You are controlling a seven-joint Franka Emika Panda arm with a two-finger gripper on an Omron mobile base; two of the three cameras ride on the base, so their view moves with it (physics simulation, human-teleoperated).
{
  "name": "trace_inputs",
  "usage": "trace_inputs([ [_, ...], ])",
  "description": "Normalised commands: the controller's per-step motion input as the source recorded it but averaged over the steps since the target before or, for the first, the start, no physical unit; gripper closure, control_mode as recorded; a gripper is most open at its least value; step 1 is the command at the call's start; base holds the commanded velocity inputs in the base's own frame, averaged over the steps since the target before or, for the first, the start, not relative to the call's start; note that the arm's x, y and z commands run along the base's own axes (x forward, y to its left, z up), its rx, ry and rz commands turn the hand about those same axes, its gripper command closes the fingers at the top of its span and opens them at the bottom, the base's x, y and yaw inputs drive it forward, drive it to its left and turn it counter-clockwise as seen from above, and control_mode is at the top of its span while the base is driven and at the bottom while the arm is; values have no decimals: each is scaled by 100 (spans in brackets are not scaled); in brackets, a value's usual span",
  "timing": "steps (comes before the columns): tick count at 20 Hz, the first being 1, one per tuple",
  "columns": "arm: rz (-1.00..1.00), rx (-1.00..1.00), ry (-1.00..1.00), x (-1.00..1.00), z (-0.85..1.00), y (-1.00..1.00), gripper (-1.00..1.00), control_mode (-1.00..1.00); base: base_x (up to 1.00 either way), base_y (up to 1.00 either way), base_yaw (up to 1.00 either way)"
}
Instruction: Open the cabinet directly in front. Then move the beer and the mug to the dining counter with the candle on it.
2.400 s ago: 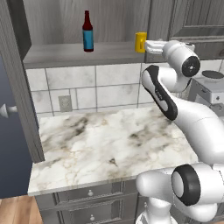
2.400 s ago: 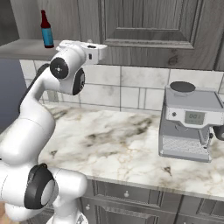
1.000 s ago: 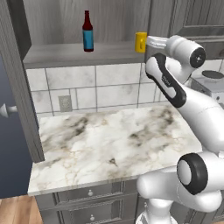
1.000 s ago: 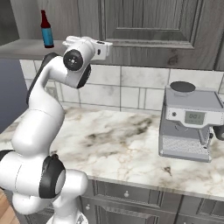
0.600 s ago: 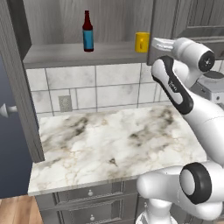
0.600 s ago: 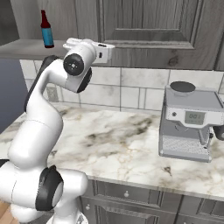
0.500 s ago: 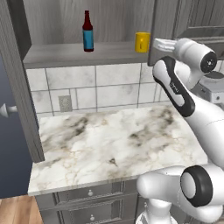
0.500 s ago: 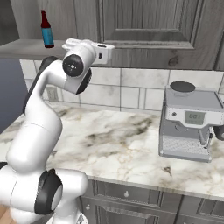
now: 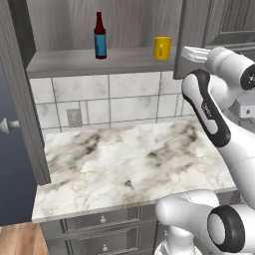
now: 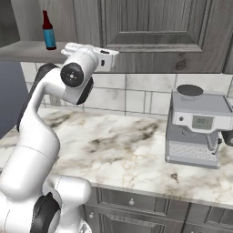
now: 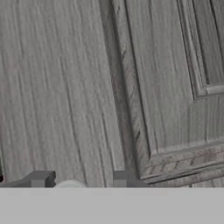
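The cabinet stands open, its left door [image 9: 20, 99] swung wide. My gripper [image 11: 83, 178] is open around the small round silver knob [image 11: 70, 185] of the right door [image 10: 150, 32], which is pulled partly open [image 9: 194, 20]. The hand [image 9: 191, 52] sits at the door's lower edge, to the right of the shelf [image 9: 74, 60]. On that shelf the beer [image 9: 100, 37] stands upright at mid-left, and the beer [image 10: 48, 32] appears left of the hand. The yellow mug [image 9: 162, 48] stands at the shelf's right end, near the hand. The dining counter and the candle are out of view.
A marble worktop [image 9: 129, 159] backed by wall tiles lies under the cabinet, with grey drawers [image 9: 99, 221] below it. A silver coffee machine [image 10: 198, 127] stands on the worktop to the right. A wall outlet [image 9: 74, 118] sits in the tiles.
My arm has swung to the right with the knob, bringing the right door further open. The mug now stands clear of the hand and door.
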Motion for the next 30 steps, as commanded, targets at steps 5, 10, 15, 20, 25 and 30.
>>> trace_inputs([
  [5, 0, 5, 0, -57, 22, -100, 100, -100, 0, 0, 0],
  [10, 0, 4, 0, -57, 24, -100, 100, -100, 0, 0, 0],
  [15, 0, 5, 0, -56, 23, -100, 100, -100, 0, 0, 0],
  [20, -1, 5, 0, -54, 12, -100, 100, -100, 0, 0, 0],
  [25, -2, 6, -1, -48, 8, -100, 100, -100, 0, 0, 0],
  [30, 0, 5, -2, -32, 8, -88, -100, -100, 0, 0, 0],
])
